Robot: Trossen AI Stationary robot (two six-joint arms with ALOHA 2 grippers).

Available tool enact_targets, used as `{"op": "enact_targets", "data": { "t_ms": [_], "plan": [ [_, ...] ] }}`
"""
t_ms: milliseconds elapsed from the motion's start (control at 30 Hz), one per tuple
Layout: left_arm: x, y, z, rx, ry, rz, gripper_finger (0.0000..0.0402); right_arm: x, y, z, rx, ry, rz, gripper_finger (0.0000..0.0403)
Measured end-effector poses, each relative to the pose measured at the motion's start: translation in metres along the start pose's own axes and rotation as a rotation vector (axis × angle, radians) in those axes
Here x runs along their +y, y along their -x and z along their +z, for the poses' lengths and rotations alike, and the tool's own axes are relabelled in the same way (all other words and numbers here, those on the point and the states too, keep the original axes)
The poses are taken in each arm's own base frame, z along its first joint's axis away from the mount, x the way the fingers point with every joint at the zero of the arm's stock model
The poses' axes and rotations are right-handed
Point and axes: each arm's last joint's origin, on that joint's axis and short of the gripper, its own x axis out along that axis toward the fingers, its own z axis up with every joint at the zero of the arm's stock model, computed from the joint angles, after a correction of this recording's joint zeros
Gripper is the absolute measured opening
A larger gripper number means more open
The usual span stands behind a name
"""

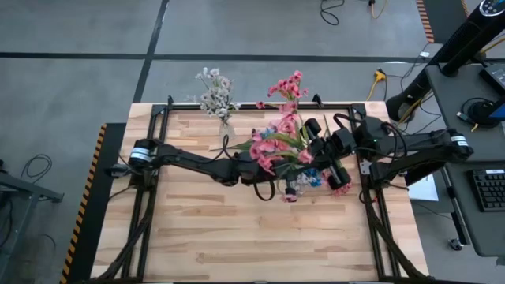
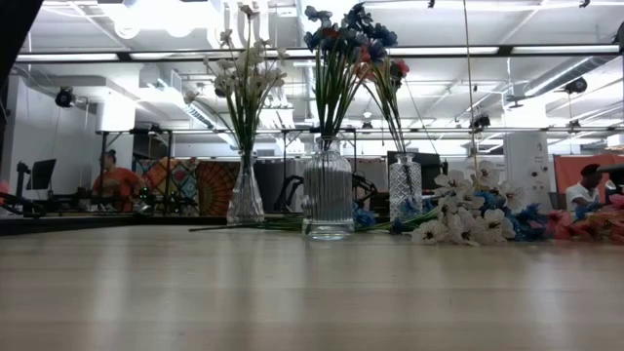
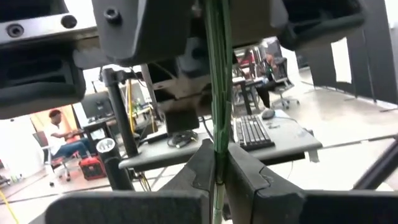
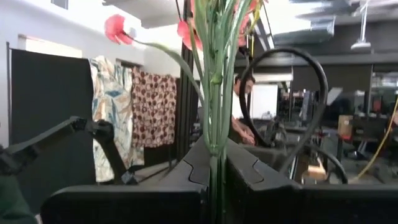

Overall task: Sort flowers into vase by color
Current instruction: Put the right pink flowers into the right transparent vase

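pink blossoms crowd the desk (image 1: 237, 237) centre, where both arms meet. left claw (image 3: 219, 168) is clamped on thin green stems (image 3: 217, 93), and right claw (image 4: 217, 165) is pinched on a bunch of pink flowers (image 1: 280, 142), held upright. more loose flowers (image 2: 487, 219) lie on the desk at about 4 o'clock of the middle vase (image 2: 329, 200). white sprays (image 1: 215, 93) already stand in a vase at 11 o'clock. the step looks like carrying or handing over a pink bunch; next, the stems likely need lining up over the matching vase mouth and lowering straight.
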Motion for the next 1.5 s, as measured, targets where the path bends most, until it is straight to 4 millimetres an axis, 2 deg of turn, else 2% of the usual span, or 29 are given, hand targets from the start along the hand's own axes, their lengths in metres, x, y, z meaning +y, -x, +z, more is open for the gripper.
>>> {"op": "enact_targets", "data": {
  "t_ms": [500,600,833,967,1133,1500],
  "plan": [
    [-0.005,0.007,0.004,0.117,0.009,-0.002,0.0002,0.002,0.002,0.014,0.255,-0.001,-0.033,0.0019],
    [-0.006,0.008,0.004,0.133,0.006,0.014,0.0002,0.002,0.002,0.016,0.282,-0.009,-0.035,0.0047],
    [-0.008,0.009,0.003,0.168,-0.006,0.064,0.0002,0.002,0.005,0.013,0.35,-0.032,-0.047,0.0146],
    [-0.007,0.013,0.006,0.206,-0.025,0.093,0.0002,0.003,0.007,0.017,0.441,-0.055,-0.056,0.0169],
    [-0.007,0.015,0.008,0.229,-0.022,0.097,0.0002,0.004,0.01,0.025,0.497,-0.064,-0.084,0.0161],
    [-0.007,0.016,0.006,0.266,-0.022,0.125,0.0002,0.005,0.011,0.032,0.529,-0.054,-0.109,0.0107]
  ]
}}
